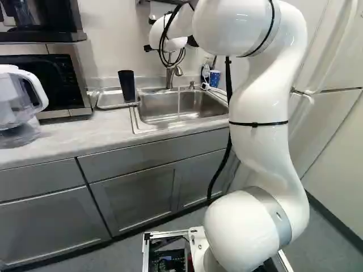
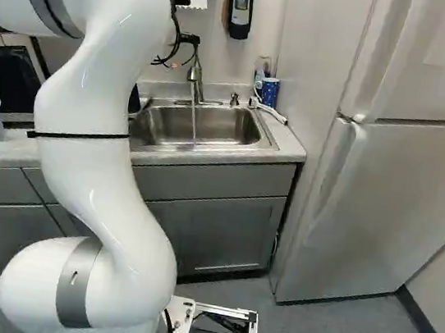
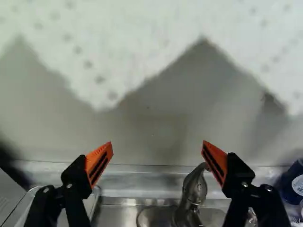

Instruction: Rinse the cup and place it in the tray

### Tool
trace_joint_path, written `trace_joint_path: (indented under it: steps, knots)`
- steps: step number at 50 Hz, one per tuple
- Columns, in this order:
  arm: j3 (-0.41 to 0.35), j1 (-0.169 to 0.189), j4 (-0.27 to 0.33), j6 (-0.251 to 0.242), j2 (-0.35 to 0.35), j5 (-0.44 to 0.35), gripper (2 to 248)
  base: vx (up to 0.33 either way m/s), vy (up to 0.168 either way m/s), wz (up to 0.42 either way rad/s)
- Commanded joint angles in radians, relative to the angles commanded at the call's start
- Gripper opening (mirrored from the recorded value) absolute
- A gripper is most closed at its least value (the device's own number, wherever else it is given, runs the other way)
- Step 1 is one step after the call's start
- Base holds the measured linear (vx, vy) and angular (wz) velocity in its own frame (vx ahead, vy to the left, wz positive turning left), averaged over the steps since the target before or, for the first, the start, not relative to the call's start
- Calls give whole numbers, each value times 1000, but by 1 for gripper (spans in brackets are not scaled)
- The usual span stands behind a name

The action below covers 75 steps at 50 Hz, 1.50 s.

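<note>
Cup (image 1: 127,86): standing at tray (image 1: 108,98), probably weighing little, slipping if wet.
Hold: probably suiting mid-wall.
Gripper (image 3: 157,144): fingers standing apart, gripping nothing.

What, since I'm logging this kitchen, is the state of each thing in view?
Tap: running
Sink: water falling into it
Black cup: upright, in the tray
Gripper: open, nothing between its fingers
Blue cup: upright
Pitcher: upright
Microwave: shut
Fridge: both doors shut
Cupboards: shut
</note>
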<state>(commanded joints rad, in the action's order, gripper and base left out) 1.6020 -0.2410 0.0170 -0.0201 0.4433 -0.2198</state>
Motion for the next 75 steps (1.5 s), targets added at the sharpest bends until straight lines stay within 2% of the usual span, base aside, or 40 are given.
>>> trace_joint_path:
  steps: [51,75]
  knots:
    - [0,0,0,0,0,0,247,0,0,0]
    - [-13,-1,0,0,-11,31,247,0,0,0]
